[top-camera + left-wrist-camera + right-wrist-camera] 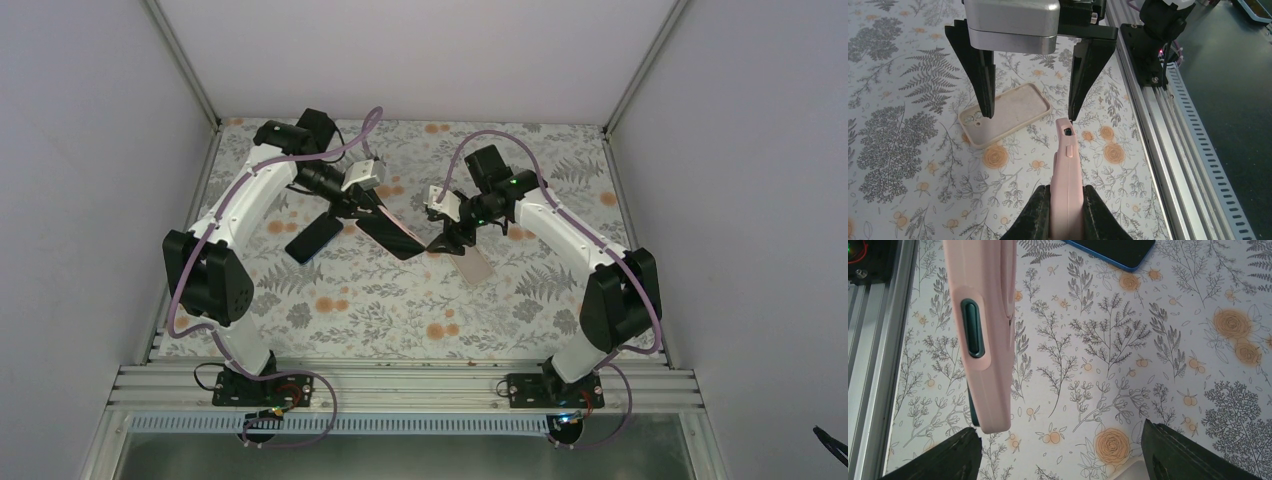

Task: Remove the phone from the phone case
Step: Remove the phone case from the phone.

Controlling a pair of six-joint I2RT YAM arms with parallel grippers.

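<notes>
My left gripper [1066, 194] is shut on a pink phone case [1066, 165] with the phone inside it, held edge-up above the table. In the top view the cased phone [392, 233] shows dark, between the two grippers, with my left gripper [365, 213] at its left end. In the right wrist view the pink case [980, 330] hangs at upper left, with a teal side button and a teal phone edge behind it. My right gripper [1060, 429] is open and empty, its left finger just below the case's tip. It also shows in the top view [447, 240].
An empty beige case [1005, 115] lies open side up on the floral table, under my right gripper's fingers [983, 75]; it also shows in the top view [475, 268]. A dark phone with a blue edge [313, 238] lies at left. An aluminium rail [1168, 150] runs along the near edge.
</notes>
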